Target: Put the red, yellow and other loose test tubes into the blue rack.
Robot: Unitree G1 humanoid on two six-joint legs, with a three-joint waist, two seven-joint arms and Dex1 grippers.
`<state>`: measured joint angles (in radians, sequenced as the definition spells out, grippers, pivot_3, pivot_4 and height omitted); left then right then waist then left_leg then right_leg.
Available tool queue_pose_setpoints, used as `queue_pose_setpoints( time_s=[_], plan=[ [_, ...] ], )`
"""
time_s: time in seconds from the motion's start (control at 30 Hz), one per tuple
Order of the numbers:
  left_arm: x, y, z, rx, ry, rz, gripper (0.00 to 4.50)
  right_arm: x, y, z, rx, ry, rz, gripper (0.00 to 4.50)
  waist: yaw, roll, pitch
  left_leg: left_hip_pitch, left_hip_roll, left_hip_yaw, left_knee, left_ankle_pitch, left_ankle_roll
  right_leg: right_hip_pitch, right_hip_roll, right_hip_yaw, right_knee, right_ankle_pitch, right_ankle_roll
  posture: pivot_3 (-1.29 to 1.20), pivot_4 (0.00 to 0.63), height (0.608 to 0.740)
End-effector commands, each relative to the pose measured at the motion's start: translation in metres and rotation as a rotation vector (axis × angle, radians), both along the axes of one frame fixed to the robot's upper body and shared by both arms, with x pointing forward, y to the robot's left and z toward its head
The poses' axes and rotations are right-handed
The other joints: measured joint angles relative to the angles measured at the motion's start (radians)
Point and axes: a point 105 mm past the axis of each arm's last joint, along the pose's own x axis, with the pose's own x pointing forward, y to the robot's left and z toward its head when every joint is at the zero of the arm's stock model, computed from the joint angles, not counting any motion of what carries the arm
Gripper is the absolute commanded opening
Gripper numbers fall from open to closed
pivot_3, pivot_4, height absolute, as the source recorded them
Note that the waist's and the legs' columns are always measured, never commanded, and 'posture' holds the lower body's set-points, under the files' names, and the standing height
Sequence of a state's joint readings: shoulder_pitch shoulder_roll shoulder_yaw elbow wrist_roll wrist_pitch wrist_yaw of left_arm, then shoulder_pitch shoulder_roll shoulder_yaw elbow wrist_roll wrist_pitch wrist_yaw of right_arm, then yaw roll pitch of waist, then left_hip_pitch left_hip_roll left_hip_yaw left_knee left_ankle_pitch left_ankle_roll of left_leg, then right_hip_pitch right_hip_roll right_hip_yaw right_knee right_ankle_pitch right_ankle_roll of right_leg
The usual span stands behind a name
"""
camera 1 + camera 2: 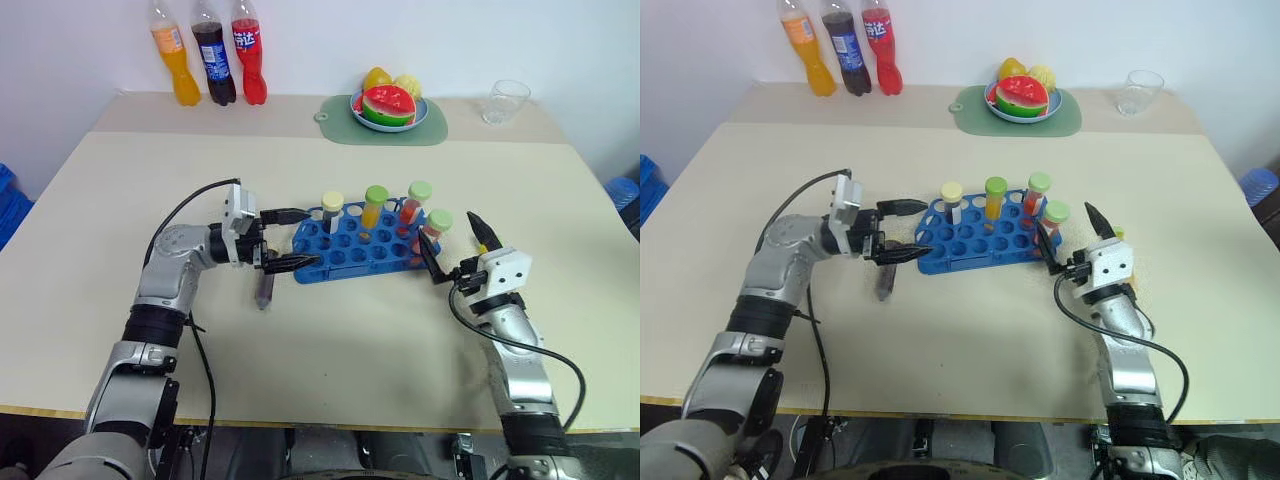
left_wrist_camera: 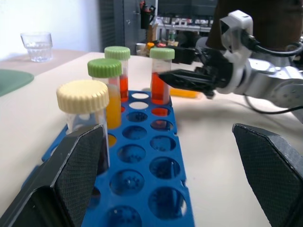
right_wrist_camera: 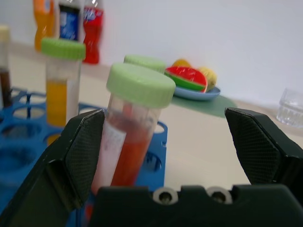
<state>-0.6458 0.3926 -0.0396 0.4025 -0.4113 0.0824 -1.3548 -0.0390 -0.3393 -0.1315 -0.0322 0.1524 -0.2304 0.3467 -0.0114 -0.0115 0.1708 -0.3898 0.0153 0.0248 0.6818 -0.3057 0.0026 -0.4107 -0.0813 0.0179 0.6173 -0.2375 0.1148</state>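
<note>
Head cameras look down and forward over the table (image 1: pixel 330 340); both wrist cameras sit low and close beside the blue rack (image 1: pixel 360 248), one facing along it, the other the back wall, sharing its capped tubes.

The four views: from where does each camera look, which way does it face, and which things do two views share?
Left eye view: from the head, down over the table; both arms, left gripper open, right gripper open.
Right eye view: same scene, its twin.
Left wrist view: along its own fingers over the blue rack toward the right gripper.
Right wrist view: own fingers beside a green-capped red tube.
Shared: rack, capped tubes.
</note>
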Motion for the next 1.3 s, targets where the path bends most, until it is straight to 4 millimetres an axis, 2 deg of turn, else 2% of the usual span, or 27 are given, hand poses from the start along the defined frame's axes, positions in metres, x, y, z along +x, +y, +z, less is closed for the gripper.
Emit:
queue_pose_setpoints(
  time_s=[0.03,0.27,0.37,0.67,0.8,0.93,1.03,1.17,1.3],
  plan=[
    [0.002,-0.010,0.007,0.001,-0.029,-0.047,4.50,-0.007,-0.011,0.010,-0.026,0.013,-0.008,4.47,0.000,0.000,0.000,0.000,0.000,0.000,0.000,0.000,0.000,0.000,0.000,0.000,0.000,0.000,0.000,0.00,0.150,0.740],
    [0.001,-0.009,0.002,0.027,-0.028,-0.119,4.50,-0.010,-0.011,0.016,-0.071,0.058,-0.027,4.47,-0.004,0.000,0.000,0.000,0.000,0.001,0.000,0.000,0.000,0.000,0.001,0.000,0.000,0.000,0.000,0.00,0.150,0.740],
    [-0.004,-0.001,0.000,0.049,-0.030,-0.145,4.50,-0.013,-0.001,0.019,-0.080,0.079,-0.015,4.47,-0.002,0.000,0.000,0.000,0.000,0.000,0.000,0.000,0.000,-0.001,0.001,0.000,0.000,0.000,0.000,0.00,0.150,0.740],
    [-0.012,0.014,0.000,0.133,-0.083,-0.163,4.50,-0.046,0.013,0.018,0.011,0.327,0.190,4.47,0.003,0.000,0.000,-0.001,0.000,-0.001,0.001,0.000,0.000,0.000,-0.001,0.000,-0.001,-0.002,-0.003,0.00,0.150,0.740],
    [-0.012,0.010,-0.002,0.134,-0.091,-0.169,4.50,-0.048,-0.002,0.017,0.037,0.383,0.154,4.47,0.003,-0.001,0.000,-0.001,0.000,-0.001,0.001,0.000,0.000,0.000,0.000,0.000,-0.002,-0.002,-0.003,0.00,0.150,0.740],
    [-0.010,0.001,-0.001,0.121,-0.099,-0.189,4.50,-0.046,-0.045,0.017,0.046,0.500,0.025,4.47,0.003,-0.001,0.000,-0.001,0.000,-0.001,0.001,0.000,0.000,0.000,-0.001,0.000,-0.002,-0.002,-0.003,0.00,0.150,0.740],
    [-0.006,-0.003,0.001,0.118,-0.106,-0.198,4.50,-0.037,-0.078,0.018,0.011,0.617,-0.080,4.47,0.002,-0.001,0.000,-0.001,0.000,-0.001,0.001,0.000,0.000,0.000,-0.001,0.000,-0.002,-0.002,-0.003,0.00,0.150,0.740],
    [-0.008,-0.006,0.000,0.113,-0.105,-0.213,4.50,-0.024,-0.107,0.019,-0.019,0.746,-0.191,4.47,-0.002,-0.001,0.000,-0.001,0.000,-0.001,0.000,0.000,0.000,0.000,0.000,0.000,-0.002,-0.002,-0.003,0.00,0.150,0.740],
    [-0.009,-0.009,-0.003,0.112,-0.103,-0.219,4.50,-0.007,-0.120,0.022,0.012,0.877,-0.207,4.47,-0.003,0.000,0.001,-0.001,0.000,0.000,0.000,0.000,0.001,-0.002,0.000,0.001,-0.002,-0.002,-0.003,0.00,0.150,0.740]
  ],
)
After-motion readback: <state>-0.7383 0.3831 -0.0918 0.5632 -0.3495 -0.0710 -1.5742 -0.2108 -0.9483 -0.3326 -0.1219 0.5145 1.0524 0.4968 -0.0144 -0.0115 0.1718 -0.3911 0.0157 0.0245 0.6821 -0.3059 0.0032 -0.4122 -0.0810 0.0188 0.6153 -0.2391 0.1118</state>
